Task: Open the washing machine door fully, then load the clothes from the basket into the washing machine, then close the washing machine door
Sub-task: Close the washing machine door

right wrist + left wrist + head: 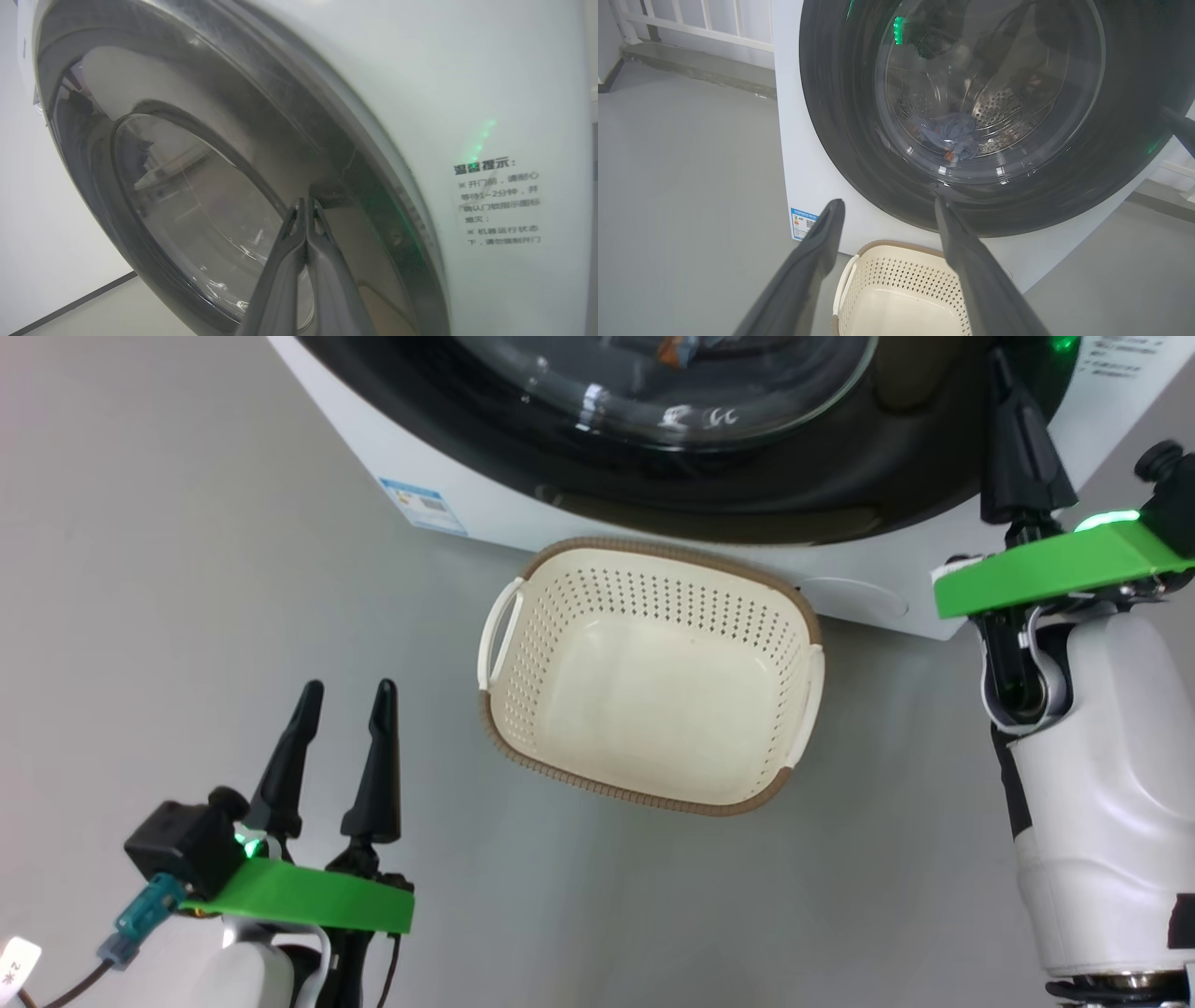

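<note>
The washing machine door [840, 499] was shut flat against the white washing machine [504, 518]. Behind its round glass, down in the steel drum [1004, 105], lay the clothes [952, 137] in a small bluish heap with a bit of orange. The basket [672, 553] sat on the grey floor [187, 616] just in front of the machine, under the door. Its plain cream bottom showed. A blue label [425, 507] was stuck on the machine's front, near the basket's left corner.

The left claw [348, 689] hung over the floor to the left of the basket, apart from it. Its two dark fingers were spread wide with nothing between them. The right claw [306, 201] was up by the right side of the door. Its fingers were pressed tight together, with the tips right at the shiny black rim. I could not tell if the tips touched it.
</note>
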### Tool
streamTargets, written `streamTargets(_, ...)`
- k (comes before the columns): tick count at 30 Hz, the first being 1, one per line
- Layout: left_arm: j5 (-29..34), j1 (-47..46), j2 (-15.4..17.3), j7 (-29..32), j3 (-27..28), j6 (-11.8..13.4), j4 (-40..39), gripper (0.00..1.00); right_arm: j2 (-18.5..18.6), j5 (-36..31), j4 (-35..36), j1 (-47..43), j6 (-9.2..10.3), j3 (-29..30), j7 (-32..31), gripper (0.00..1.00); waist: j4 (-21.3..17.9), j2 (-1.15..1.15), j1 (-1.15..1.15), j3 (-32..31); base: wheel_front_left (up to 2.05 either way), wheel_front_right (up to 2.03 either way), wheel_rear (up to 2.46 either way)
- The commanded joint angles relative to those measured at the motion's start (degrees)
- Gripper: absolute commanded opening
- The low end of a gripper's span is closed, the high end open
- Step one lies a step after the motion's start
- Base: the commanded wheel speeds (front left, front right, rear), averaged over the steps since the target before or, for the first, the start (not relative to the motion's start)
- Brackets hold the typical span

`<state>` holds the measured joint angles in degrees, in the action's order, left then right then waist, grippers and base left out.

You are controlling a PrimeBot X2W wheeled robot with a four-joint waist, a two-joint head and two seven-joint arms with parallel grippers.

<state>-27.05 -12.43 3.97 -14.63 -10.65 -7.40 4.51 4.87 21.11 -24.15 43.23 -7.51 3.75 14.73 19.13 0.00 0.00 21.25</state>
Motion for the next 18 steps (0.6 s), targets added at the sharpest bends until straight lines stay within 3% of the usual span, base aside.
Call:
streamTargets(1, -0.45, -1.67, 1.03, -0.37, 1.74, -0.09, -1.62, 1.00, -1.16, -0.57, 1.30, 2.30, 0.02, 0.44, 0.27, 0.00, 0.92, 0.00, 0.00, 1.17, 0.00, 0.00, 0.00)
streamTargets(9, -0.61, -2.46, 1.26, -0.37, 1.39, -0.09, -1.48, 1.00, -1.82, -1.66, 1.37, 4.88, 0.02, 3.99, 0.27, 0.00, 1.34, 0.00, 0.00, 2.08, 0.00, 0.00, 0.00)
streamTargets(18, -0.22, -1.43, 1.81, -0.37, 1.95, -0.09, 0.16, 1.00, -1.95, 0.46, 0.95, 0.16, 0.02, -2.69, 0.27, 0.00, 0.08, 0.00, 0.00, -0.10, 0.00, 0.00, 0.00)
